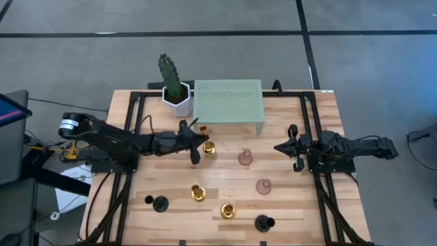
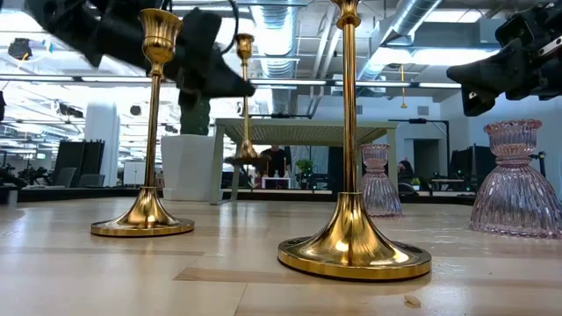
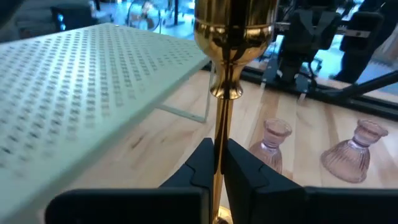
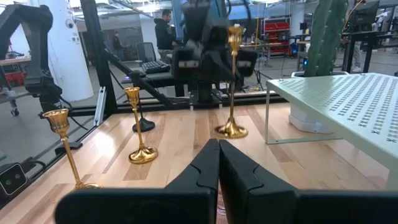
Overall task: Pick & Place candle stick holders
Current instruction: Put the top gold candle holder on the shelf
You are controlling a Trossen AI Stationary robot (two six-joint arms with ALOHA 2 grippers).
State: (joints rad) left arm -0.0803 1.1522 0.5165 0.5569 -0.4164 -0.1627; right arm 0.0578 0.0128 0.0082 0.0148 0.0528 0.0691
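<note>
The table (image 1: 293, 205) is carrying a green perforated shelf (image 1: 229, 101), bare on top, so nothing seems placed yet; the left claw (image 1: 202, 144) is pinching the stem of one gold candle stick holder (image 1: 208, 147) beside the shelf; the right claw (image 1: 281, 146) is waiting shut, empty; six other holders are standing on the table.

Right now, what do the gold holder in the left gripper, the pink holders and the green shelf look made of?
Gold holder: polished metal, likely brass-plated; mirror reflections. The left gripper is shut on its stem.
Pink holders: ribbed translucent glass, possibly plastic.
Green shelf: perforated sheet metal, matte pale green paint; regular hole pattern.
</note>
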